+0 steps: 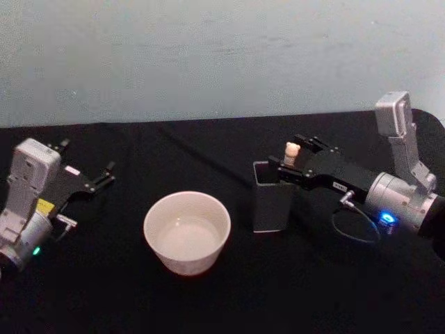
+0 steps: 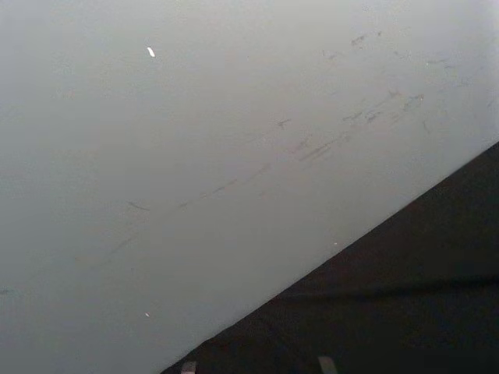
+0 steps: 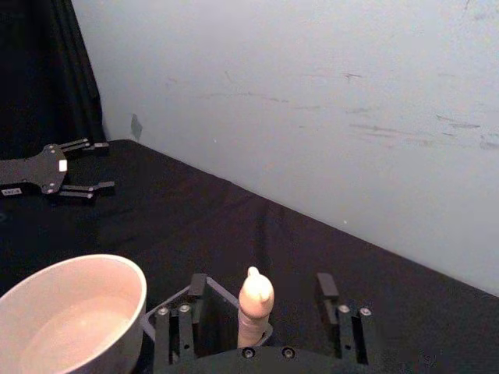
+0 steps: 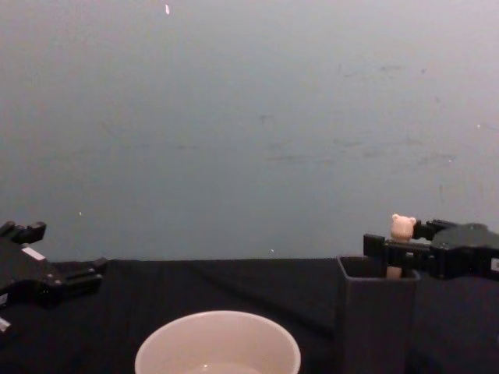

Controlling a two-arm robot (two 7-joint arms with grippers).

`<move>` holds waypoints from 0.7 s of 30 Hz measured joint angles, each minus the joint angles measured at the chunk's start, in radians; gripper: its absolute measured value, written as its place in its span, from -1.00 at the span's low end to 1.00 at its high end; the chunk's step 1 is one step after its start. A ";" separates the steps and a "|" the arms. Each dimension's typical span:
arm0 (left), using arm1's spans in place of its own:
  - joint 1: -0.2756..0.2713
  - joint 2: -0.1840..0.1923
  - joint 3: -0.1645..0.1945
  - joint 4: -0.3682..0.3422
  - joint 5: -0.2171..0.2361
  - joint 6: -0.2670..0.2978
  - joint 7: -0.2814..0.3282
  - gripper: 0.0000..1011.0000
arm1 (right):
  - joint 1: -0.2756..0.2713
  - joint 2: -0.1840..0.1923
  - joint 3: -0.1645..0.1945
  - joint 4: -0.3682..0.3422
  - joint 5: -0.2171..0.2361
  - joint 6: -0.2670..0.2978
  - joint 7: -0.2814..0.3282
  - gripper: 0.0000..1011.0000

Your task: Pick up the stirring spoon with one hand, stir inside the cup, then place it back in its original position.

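The stirring spoon (image 1: 292, 150) is seen standing upright in the dark square holder (image 1: 270, 206), only its bear-head handle rising above the rim. The holder is placed at about 3 o'clock from the cup (image 1: 186, 233), near it but apart. The handle is straddled by the right gripper (image 3: 261, 292), whose fingers (image 3: 195, 300) are spread on either side without touching it, so nothing is grasped yet. The left gripper (image 3: 103, 165) is parked with fingers spread at about 9 o'clock from the cup, well apart.

Should the fingers be closed off-centre, the handle could be pushed against the thin wall and the tall holder tipped. A loose hold on the rounded head could let the spoon slip back.

Everything rests on a black cloth-covered table (image 1: 278, 292), backed by a pale, scuffed wall (image 1: 208, 56).
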 joint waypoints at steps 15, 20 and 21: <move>0.000 0.000 0.000 0.000 0.000 0.000 0.000 0.98 | 0.000 0.000 0.000 0.000 0.000 0.000 -0.001 -0.17; 0.000 0.000 0.000 0.000 0.000 0.000 0.000 0.98 | 0.000 0.000 0.000 0.000 0.000 0.000 -0.001 -0.45; 0.000 0.000 0.000 0.000 0.000 0.000 0.000 0.98 | 0.000 0.000 0.000 0.000 0.000 0.000 -0.001 -0.49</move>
